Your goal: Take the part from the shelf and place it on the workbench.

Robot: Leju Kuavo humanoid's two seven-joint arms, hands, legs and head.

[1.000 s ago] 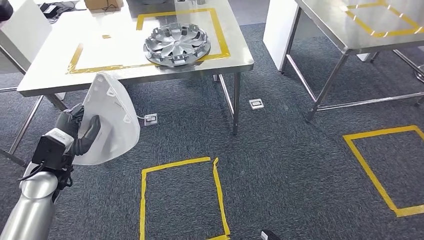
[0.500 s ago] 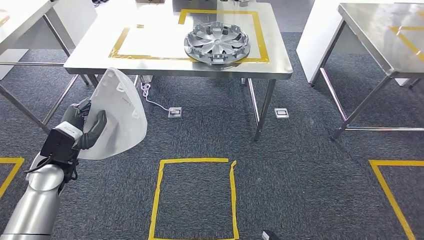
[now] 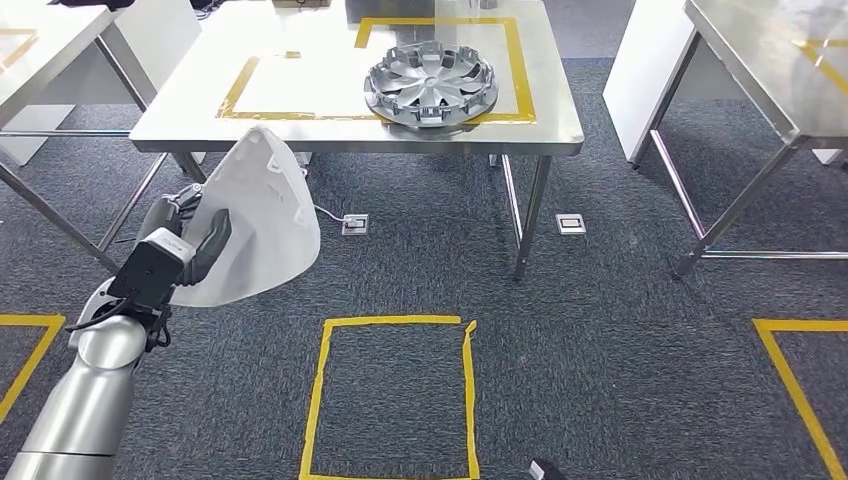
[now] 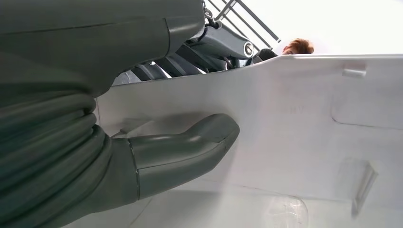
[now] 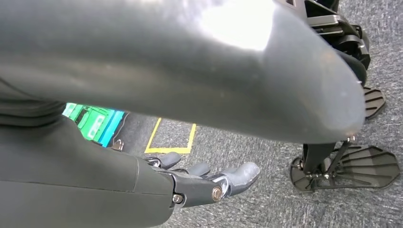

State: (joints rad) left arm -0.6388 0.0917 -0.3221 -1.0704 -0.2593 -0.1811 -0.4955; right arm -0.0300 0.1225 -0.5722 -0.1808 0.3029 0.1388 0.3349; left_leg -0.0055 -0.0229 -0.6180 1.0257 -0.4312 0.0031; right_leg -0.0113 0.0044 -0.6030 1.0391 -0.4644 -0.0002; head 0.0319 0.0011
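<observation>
Left hand [image 3: 190,245] grips white part [image 3: 255,225], thumb pressed on its inner face, fingers [image 4: 209,45] curled behind its edge; part held in air above carpet [image 3: 620,340], near front edge of bench [image 3: 300,135], not touching it; hubcap [image 3: 431,83] lies on bench overlapping front line of yellow tape outline [image 3: 515,60]; right hand [image 5: 209,183] hangs over carpet, fingers [image 5: 240,175] loosely apart, holding nothing.

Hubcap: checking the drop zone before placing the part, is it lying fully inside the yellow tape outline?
No, the hubcap overlaps the tape outline.
</observation>
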